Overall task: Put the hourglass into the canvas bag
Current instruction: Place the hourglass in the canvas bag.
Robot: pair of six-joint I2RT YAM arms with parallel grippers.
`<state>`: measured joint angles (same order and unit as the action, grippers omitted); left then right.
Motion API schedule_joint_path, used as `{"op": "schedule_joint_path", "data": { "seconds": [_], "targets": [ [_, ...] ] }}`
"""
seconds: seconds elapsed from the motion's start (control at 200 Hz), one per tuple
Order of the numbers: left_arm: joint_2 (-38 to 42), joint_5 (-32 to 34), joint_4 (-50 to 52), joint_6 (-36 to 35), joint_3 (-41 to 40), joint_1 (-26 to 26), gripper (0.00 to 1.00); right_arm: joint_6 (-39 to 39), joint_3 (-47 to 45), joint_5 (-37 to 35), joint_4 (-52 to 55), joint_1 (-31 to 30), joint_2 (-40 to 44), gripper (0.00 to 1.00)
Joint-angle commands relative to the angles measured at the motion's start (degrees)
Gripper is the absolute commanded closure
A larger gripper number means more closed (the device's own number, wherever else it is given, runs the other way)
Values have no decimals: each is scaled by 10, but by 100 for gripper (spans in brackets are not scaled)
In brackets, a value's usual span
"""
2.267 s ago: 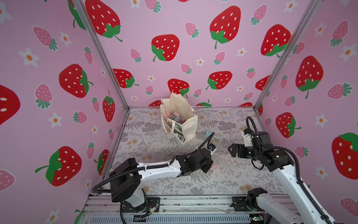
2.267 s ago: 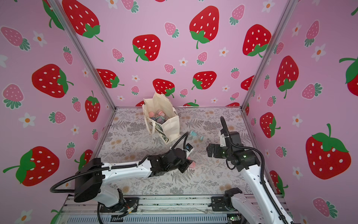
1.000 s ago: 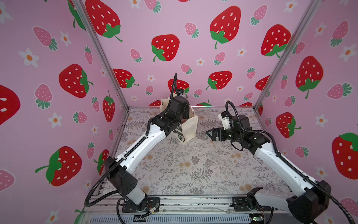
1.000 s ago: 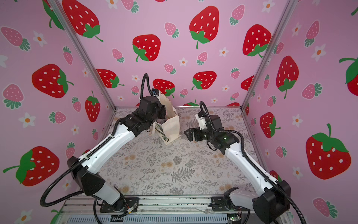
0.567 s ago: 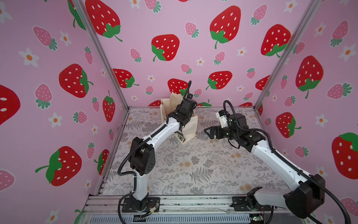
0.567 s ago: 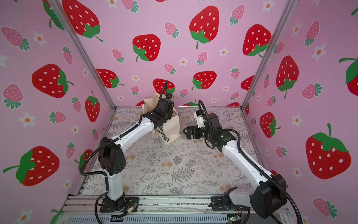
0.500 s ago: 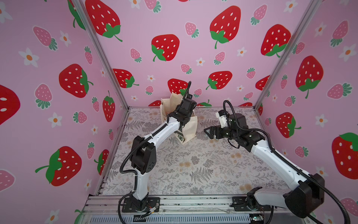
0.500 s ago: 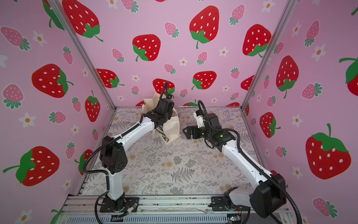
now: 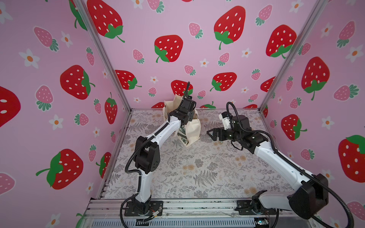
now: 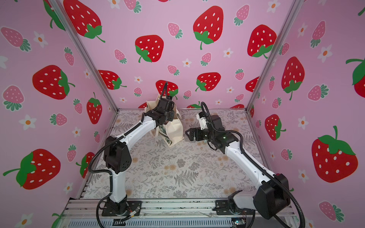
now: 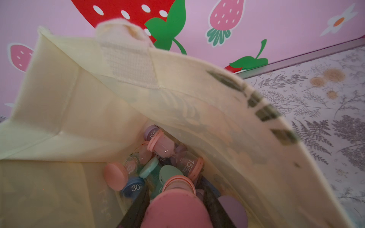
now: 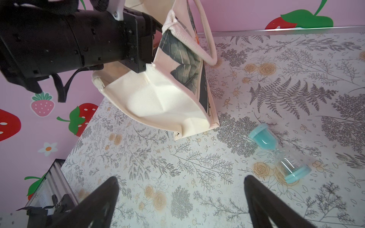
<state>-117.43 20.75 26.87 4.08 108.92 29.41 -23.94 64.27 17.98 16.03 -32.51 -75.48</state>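
Change noted in both top views: the left arm, earlier folded low at the near edge, reached into the mouth of the canvas bag [image 9: 192, 131] [image 10: 174, 130], and the right arm had advanced left toward it. The bag stood far centre on the floral table [image 9: 197, 167]. The right gripper [image 9: 213, 134] [image 10: 190, 134] hung just right of the bag, spread wide and empty.

Left wrist view: the bag [image 11: 79, 98] contained a heap of small hourglasses [image 11: 158, 147]. The left gripper [image 11: 174, 201] was clamped narrow on the pink hourglass [image 11: 173, 216] above them.

Right wrist view: the right gripper [image 12: 180, 187] gaped over bare table. A teal hourglass [image 12: 278, 153] lay on its side near the bag [image 12: 162, 102], not touching it.
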Motion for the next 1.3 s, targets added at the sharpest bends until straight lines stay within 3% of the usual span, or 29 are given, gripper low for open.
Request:
{"op": "schedule_joint_path", "data": {
  "seconds": [0.0,0.305,0.65,1.036,1.296],
  "targets": [
    [-13,-36,77,22,21,2,58,4,5,7,-10,1,-5,1],
    [-13,-42,115,23,55,1,37,3,13,0,0,15,-7,1],
    [47,-44,153,45,78,2,22,-4,16,-9,8,54,-43,1],
    [226,-98,89,111,-90,21,11,14,33,-39,11,93,-113,1],
    [321,-105,46,147,-212,73,4,27,53,-43,11,117,-174,1]
  ]
}}
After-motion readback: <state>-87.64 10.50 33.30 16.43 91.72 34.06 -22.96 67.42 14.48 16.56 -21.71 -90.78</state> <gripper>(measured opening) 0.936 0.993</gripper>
